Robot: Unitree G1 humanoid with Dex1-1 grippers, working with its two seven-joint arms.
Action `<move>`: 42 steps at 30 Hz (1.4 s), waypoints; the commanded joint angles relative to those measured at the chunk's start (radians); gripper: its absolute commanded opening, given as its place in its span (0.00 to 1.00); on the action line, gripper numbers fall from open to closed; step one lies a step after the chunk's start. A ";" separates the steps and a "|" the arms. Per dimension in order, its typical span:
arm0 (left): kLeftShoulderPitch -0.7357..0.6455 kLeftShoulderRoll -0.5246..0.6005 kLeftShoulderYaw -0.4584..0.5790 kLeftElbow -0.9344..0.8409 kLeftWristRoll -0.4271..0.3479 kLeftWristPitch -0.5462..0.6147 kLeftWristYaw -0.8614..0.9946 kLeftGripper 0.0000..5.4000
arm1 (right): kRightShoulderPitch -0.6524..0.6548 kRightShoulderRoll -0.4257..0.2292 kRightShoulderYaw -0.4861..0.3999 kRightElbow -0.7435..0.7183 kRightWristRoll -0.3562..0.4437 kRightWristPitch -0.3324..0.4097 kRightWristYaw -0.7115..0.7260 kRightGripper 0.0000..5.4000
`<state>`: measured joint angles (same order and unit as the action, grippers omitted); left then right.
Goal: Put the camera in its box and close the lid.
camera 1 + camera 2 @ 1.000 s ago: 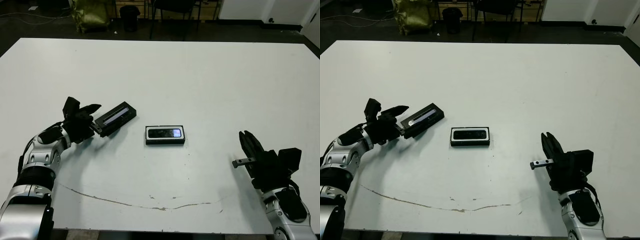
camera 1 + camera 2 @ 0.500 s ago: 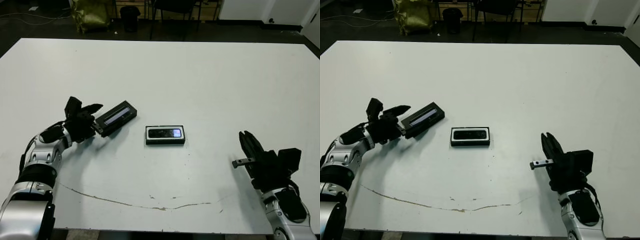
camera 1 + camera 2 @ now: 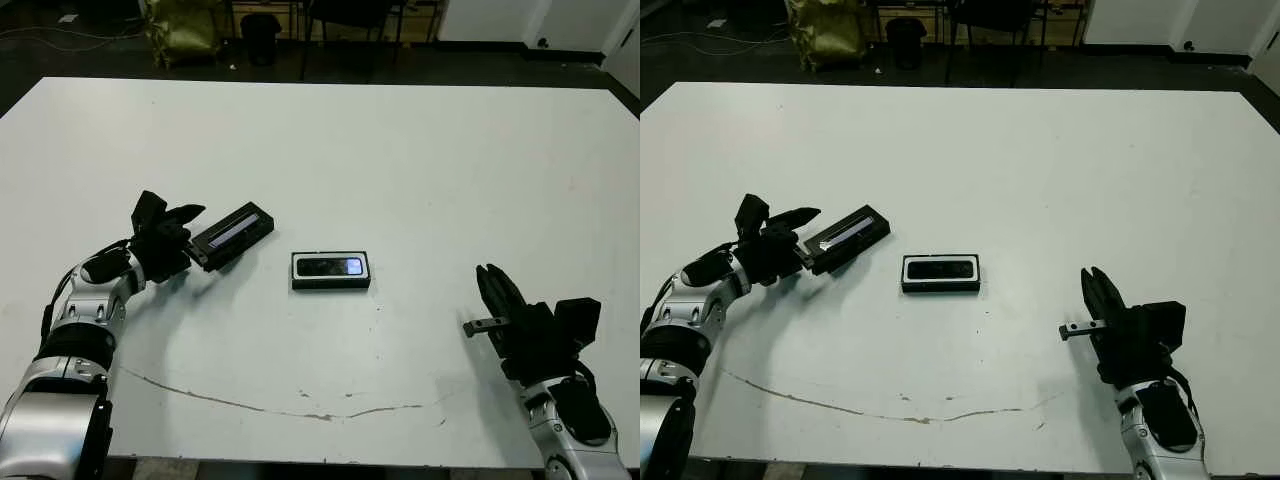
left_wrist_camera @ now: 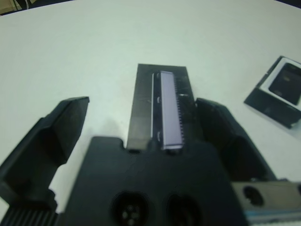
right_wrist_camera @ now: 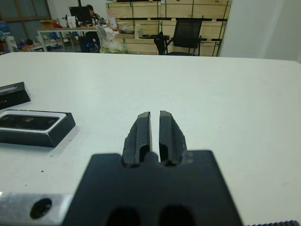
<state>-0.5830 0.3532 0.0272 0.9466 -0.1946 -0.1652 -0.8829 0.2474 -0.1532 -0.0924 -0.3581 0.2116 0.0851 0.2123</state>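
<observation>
Head views: a white table carries the box, which lies near the table's middle, somewhat toward the front edge, with the camera seated inside it, its glossy face up and a bluish glint at one end. Toward the left edge from the box and apart from it lies the lid, set askew, window strip up. The left gripper is at the lid's end nearer the left edge, jaws spread, one finger reaching alongside the lid on the side toward the far edge. The right gripper hangs near the front right corner, well apart from the box, jaws pressed together. A thin brownish crack runs along the front edge. Left wrist view: the lid lies between the two spread fingers, its purplish strip running away from the gripper body; the near end is hidden by that body, so contact cannot be told. The box with the camera shows beyond. Right wrist view: the two fingers stand nearly touching, holding nothing; the box with the camera and one corner of the lid lie to one side on the table.
</observation>
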 commanded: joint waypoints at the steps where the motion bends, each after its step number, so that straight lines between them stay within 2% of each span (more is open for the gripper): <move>1: 0.039 -0.001 -0.007 0.043 0.034 0.033 0.022 1.00 | 0.013 -0.008 0.004 -0.012 -0.018 0.033 -0.012 0.00; 6: 0.027 -0.008 0.042 0.045 -0.009 0.066 0.024 1.00 | 0.001 -0.006 -0.008 0.042 0.002 -0.010 0.018 0.00; 9: 0.014 -0.003 0.068 0.032 -0.037 0.101 0.010 1.00 | 0.001 -0.009 -0.006 0.046 -0.009 -0.011 0.017 0.00; 16: 0.019 -0.004 0.152 -0.095 -0.146 0.192 -0.026 1.00 | 0.004 -0.001 -0.005 0.057 0.004 -0.021 0.026 0.00; 20: 0.038 -0.005 0.176 -0.188 -0.183 0.230 -0.020 1.00 | 0.005 -0.002 -0.004 0.074 0.000 -0.058 0.042 0.00; 24: 0.051 -0.002 0.181 -0.251 -0.200 0.280 -0.018 1.00 | 0.021 -0.001 0.007 0.025 -0.014 -0.013 0.014 0.00; 28: 0.076 -0.004 0.171 -0.310 -0.197 0.295 -0.015 1.00 | 0.022 0.000 0.007 0.027 -0.007 -0.007 0.013 0.00; 30: 0.088 0.003 0.155 -0.335 -0.179 0.289 -0.017 1.00 | 0.021 -0.001 0.008 0.037 -0.011 -0.026 0.018 0.00; 35: 0.101 0.010 0.126 -0.352 -0.136 0.251 -0.005 1.00 | 0.024 -0.005 0.012 0.019 -0.018 -0.003 0.009 0.00; 39: 0.098 0.023 0.097 -0.330 -0.085 0.196 0.002 1.00 | 0.027 -0.006 0.016 -0.005 -0.018 0.025 0.004 0.00; 42: 0.076 0.033 0.078 -0.265 -0.053 0.189 0.006 1.00 | 0.024 -0.008 0.013 0.008 -0.019 0.011 0.013 0.00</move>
<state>-0.5086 0.3672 0.1191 0.6417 -0.2732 0.0206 -0.8851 0.2618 -0.1523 -0.0765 -0.3598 0.1972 0.0824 0.2250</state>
